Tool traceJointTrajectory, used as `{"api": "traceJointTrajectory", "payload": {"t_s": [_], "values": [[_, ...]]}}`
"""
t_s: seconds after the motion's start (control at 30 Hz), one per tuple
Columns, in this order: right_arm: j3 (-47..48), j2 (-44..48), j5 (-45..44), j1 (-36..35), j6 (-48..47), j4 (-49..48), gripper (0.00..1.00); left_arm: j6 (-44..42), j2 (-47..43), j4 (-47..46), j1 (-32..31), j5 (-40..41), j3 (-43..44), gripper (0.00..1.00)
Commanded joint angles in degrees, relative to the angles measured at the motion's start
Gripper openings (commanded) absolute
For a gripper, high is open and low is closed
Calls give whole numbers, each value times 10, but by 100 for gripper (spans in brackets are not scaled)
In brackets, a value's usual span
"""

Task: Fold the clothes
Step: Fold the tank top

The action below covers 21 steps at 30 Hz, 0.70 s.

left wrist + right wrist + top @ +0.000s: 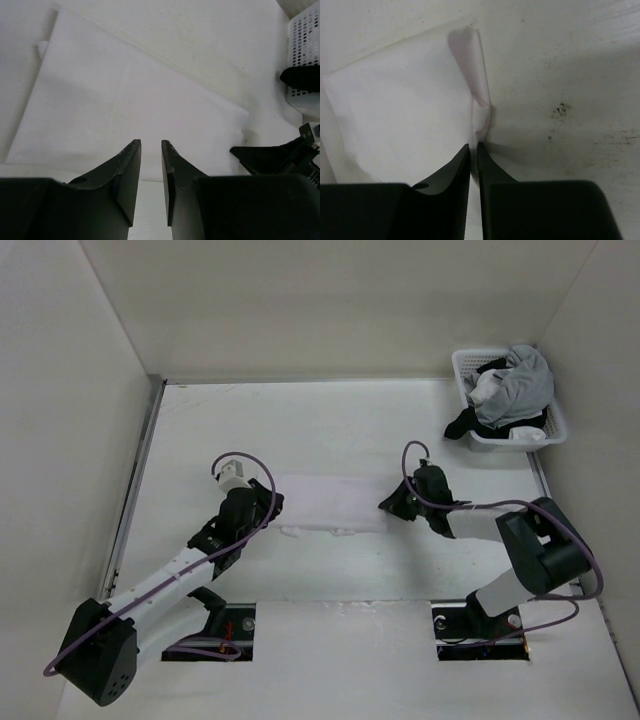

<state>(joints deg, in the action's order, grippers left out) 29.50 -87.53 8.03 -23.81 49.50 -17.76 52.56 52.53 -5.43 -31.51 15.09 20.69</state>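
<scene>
White garment (330,502) lies folded on the table (300,425), left fingers (131,157) slightly spread, right fingers (461,162) pinching its edge.

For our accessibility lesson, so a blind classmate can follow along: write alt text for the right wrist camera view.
The right gripper, jaws almost together, pinches an edge of the white garment, lifting it into a small ridge. The rest of the garment lies flat toward the left of the picture on the white table, which shows a few dark specks at right.
</scene>
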Motion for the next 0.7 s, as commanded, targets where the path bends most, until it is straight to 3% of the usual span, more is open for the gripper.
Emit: {"api": "traceJointTrajectory", "payload": {"t_s": [0.0,0.13,0.27,0.4,0.5,0.67], "values": [[-3,-5,10,16,24,-39,9,-15,-16,-30,4,13,28,22],[-36,95,-34,23,22,-12,3,-11,-23,-31,-11,13,30,22],[-48,252,-69,25,-8,117,2,-5,-4,-48,-40,15,30,22],[5,360,-103,9,-46,268,3,2,20,-64,-62,14,32,22],[77,361,-118,-31,-62,332,3,4,24,-76,-69,13,31,22],[207,245,-177,-123,-61,367,4,4,0,-78,-69,7,16,22]]}}
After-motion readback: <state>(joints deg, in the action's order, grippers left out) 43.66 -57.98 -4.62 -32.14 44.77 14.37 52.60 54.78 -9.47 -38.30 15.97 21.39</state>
